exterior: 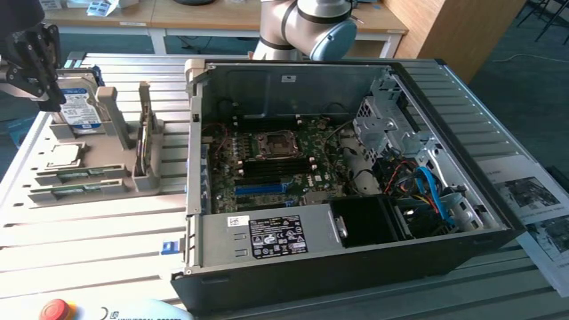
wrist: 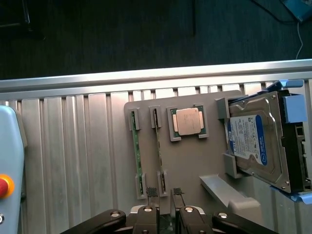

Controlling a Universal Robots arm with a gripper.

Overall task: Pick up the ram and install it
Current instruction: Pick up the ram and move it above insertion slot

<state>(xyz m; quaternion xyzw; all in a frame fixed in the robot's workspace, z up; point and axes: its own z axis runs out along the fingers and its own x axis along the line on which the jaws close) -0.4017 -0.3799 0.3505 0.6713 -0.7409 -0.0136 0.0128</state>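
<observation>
On the slatted table [exterior: 89,233] [wrist: 73,146], at the exterior view's left, a grey holder [exterior: 111,157] [wrist: 195,161] sits beside an open computer case [exterior: 356,267]. Two ram sticks stand on edge in the holder's end clips, parallel and just apart. The inner ram [exterior: 76,175] [wrist: 158,146] is next to the processor [exterior: 66,155] [wrist: 187,122], and the outer ram [exterior: 76,192] [wrist: 138,156] runs along the holder's edge. Both are seated in their clips and untouched. A blue-labelled drive [exterior: 78,113] [wrist: 248,141] leans upright in a bracket at the holder's far end, past the processor. The gripper [exterior: 52,97] [wrist: 165,192] hangs above the holder, clear of everything on it. Its fingers [wrist: 152,192] are parted with a bare gap between the ribbed pads, and it grasps nothing. In the wrist view that gap sits over the end of the holder where the clips of the two sticks are, nearest the inner ram. Inside the case, the motherboard [exterior: 266,160] lies exposed with its square socket bare. A labelled power supply [exterior: 266,237] sits along the near wall, and blue and red cables are bundled toward the exterior view's right. A red button [exterior: 55,311] [wrist: 4,186] sits on a pale unit at the table's near edge. Printed sheets [exterior: 534,200] lie at the exterior view's right of the case.
</observation>
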